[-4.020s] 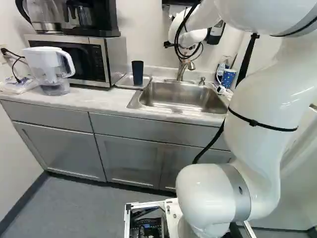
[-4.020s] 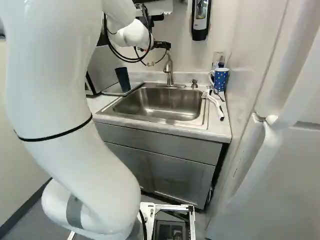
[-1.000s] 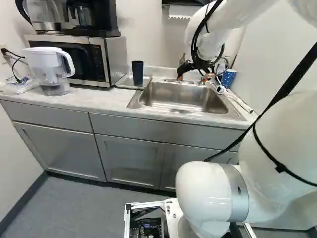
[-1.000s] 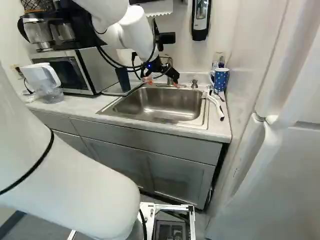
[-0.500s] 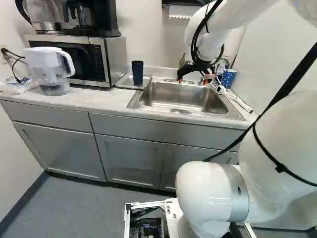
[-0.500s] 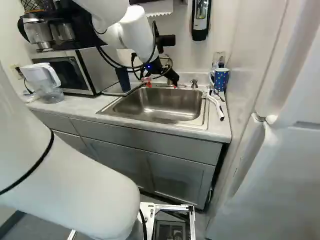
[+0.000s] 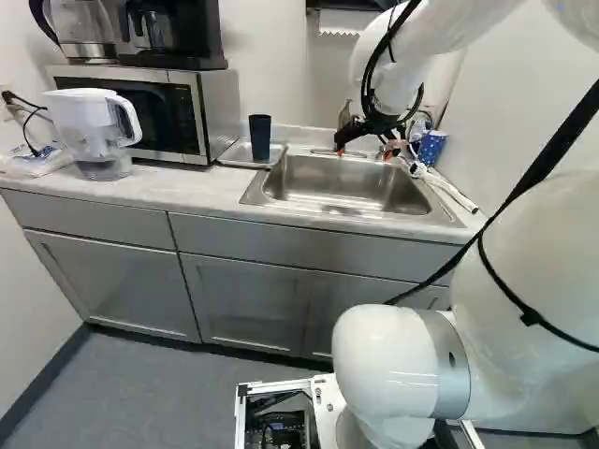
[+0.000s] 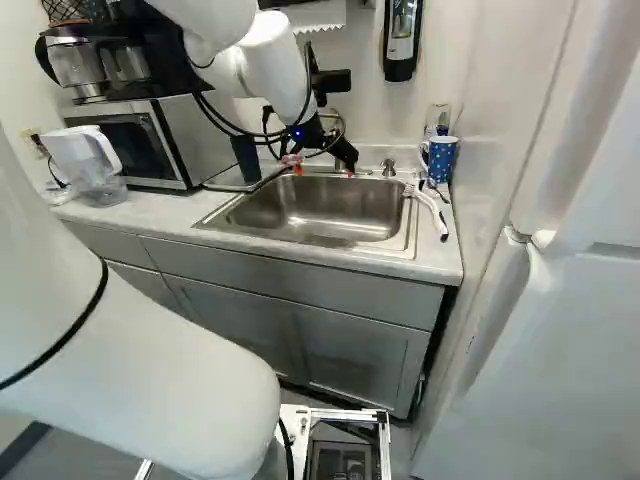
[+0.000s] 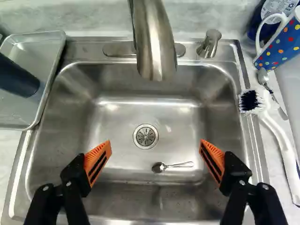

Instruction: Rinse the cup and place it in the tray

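Orange pads (image 9: 97, 161) stand wide apart on the gripper (image 9: 155, 142), which is open, holds nothing, and hangs over the sink (image 9: 187, 126). Below and between its fingers a spoon (image 9: 159, 167) lies in the basin; straight ahead of it is the tap (image 9: 157, 51), with no water seen running. Ahead of the left finger and outside it, the dark cup (image 9: 18, 77) stands in the tray (image 9: 37, 51). Ahead and outside on the other side, the dotted mug (image 9: 283, 42) stands on the counter (image 7: 140, 192), beyond the brush (image 9: 274, 131).

Which of the two the task means is unclear. If it is the dark cup, either rinsing is still to come or the job is done; if the mug, the work seems to be at the approach. For the mug, the next move probably calls for carrying the open gripper forward and right, lining up on its body or handle, then closing.

Both vessels stand upright, long axis vertical, and the dark cup's mouth seems to face up. The mug's handle points toward the tap side, inward from the gripper's right.
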`<state>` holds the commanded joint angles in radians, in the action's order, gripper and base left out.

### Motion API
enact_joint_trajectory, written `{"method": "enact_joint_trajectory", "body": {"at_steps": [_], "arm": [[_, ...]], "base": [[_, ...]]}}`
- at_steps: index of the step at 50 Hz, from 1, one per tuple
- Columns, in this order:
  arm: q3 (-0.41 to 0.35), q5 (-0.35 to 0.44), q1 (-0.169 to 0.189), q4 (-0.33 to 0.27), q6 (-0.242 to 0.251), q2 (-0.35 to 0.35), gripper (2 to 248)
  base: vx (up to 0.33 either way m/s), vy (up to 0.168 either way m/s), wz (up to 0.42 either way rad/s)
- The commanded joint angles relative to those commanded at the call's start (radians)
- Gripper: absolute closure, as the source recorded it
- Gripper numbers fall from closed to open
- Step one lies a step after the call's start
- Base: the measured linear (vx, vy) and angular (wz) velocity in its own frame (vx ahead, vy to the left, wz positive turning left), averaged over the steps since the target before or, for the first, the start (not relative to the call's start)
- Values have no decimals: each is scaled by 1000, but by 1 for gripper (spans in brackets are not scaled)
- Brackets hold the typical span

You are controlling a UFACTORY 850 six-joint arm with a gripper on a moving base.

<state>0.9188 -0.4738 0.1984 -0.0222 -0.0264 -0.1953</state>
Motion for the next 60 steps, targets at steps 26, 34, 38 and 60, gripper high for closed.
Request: {"method": "enact_joint_trajectory", "body": {"at_steps": [26,34,38,60], "arm": [[0,0,0,0,0,0,3],[0,0,0,0,0,0,3],[0,0,0,0,0,0,3],[0,0,0,0,0,0,3]], "base": [[-11,4,7],[-38,11,-6],[-37,22,2],[-66,26,-2]]}}
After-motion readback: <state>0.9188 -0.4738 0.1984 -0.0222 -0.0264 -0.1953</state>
